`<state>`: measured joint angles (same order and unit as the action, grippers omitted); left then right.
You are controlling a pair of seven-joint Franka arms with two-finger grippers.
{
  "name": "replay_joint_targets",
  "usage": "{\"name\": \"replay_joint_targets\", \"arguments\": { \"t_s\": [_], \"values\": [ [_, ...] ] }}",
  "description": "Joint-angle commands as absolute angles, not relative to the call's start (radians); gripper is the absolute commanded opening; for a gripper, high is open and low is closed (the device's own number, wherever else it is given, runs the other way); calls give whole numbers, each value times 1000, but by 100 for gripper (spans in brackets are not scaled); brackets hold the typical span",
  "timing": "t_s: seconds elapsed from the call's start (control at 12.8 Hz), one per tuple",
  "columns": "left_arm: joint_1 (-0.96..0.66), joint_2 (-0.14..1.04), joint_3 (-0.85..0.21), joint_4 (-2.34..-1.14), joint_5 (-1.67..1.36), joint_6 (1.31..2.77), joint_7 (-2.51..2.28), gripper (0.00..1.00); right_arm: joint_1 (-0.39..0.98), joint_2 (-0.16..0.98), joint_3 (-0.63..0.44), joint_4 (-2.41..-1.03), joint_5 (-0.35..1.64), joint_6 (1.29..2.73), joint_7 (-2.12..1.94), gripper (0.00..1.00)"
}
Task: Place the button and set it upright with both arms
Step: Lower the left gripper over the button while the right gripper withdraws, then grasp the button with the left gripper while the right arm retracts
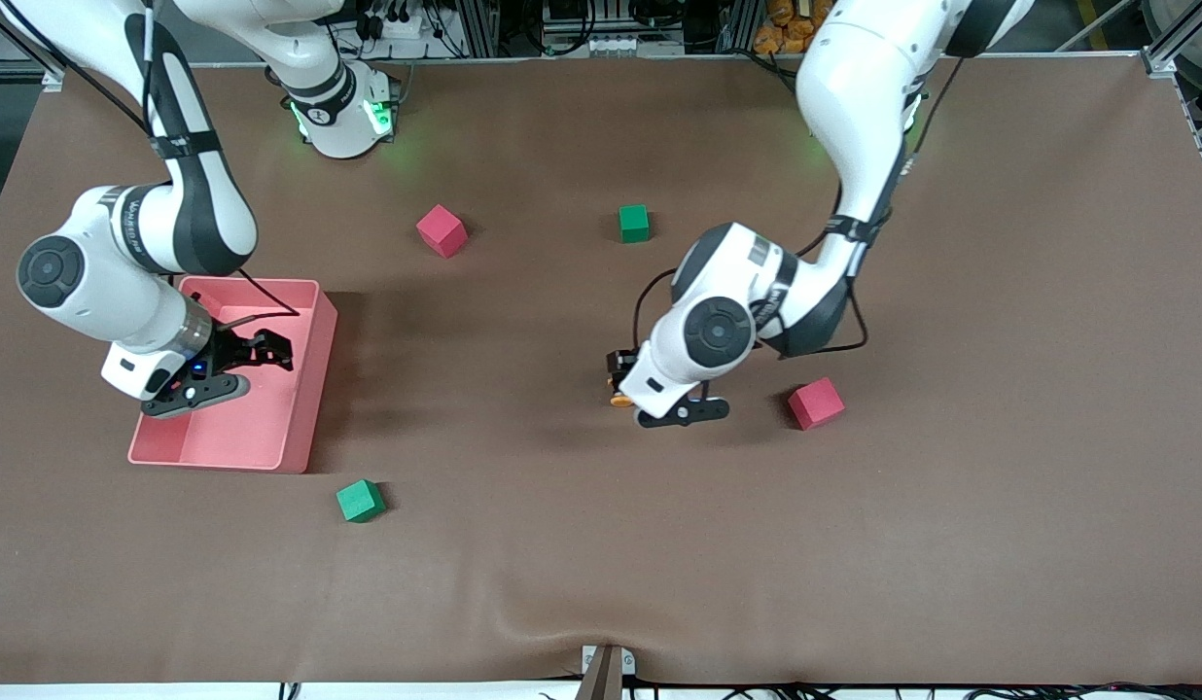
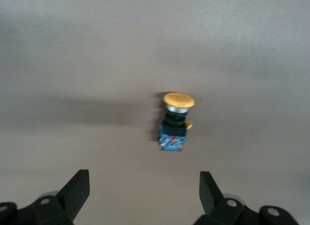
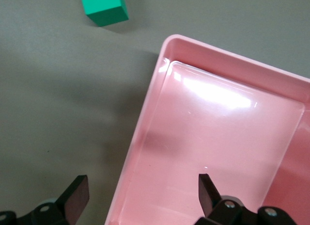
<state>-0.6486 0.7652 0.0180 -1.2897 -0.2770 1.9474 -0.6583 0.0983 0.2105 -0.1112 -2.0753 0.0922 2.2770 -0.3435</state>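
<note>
From the front, the button lies on the mat beside the left gripper, while the right gripper hangs over the pink tray. The left wrist view shows the fingers spread wide, the button lying free between them. The right wrist view shows wide-open fingers above the tray's rim, with a green cube nearby.

You can read no text here: the print on both arms is too small to make out, and nothing else carries a label.
</note>
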Motion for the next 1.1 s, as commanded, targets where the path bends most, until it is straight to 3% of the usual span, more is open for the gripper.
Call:
{"name": "replay_joint_targets", "arguments": {
  "t_s": [0.0, 0.31, 0.78, 1.02],
  "values": [
    [-678, 837, 38, -1250, -295, 2031, -704, 100, 81, 198, -92, -2063, 72, 2260, -214, 100],
    [-693, 902, 35, -1250, -296, 2149, -744, 100, 92, 201, -89, -2071, -11, 2226, -141, 100],
    [-721, 930, 34, -1252, -296, 2187, -746, 100, 51, 190, -94, -2028, -11, 2142, -107, 100],
    [-721, 934, 34, -1255, -296, 2189, -742, 100, 12, 190, -97, -1907, -11, 1972, -118, 100]
  ]
}}
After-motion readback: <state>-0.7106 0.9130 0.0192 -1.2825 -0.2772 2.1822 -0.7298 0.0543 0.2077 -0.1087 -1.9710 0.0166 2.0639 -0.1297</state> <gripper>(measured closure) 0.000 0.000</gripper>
